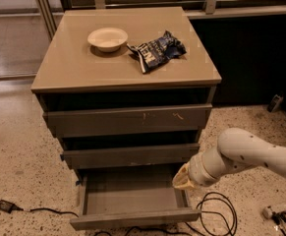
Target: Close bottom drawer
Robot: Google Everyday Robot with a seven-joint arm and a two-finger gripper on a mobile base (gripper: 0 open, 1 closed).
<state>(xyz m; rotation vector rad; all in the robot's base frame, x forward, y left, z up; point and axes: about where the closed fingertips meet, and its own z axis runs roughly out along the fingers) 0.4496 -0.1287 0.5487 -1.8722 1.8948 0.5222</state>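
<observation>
**Drawer out, pincer beside it**

The pincer (181, 177) hangs low by the right wall of the bottom drawer (128, 196). The drawer stands pulled out, just left of the pincer. The pincer is closed.

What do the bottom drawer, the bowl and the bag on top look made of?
The bottom drawer: probably laminated board, matte grey-brown, flat even colour. The bowl: pale and matte, paper or plastic, cannot tell. The bag: crinkled, shiny, likely plastic film. The gripper sits at the drawer's right side.
</observation>
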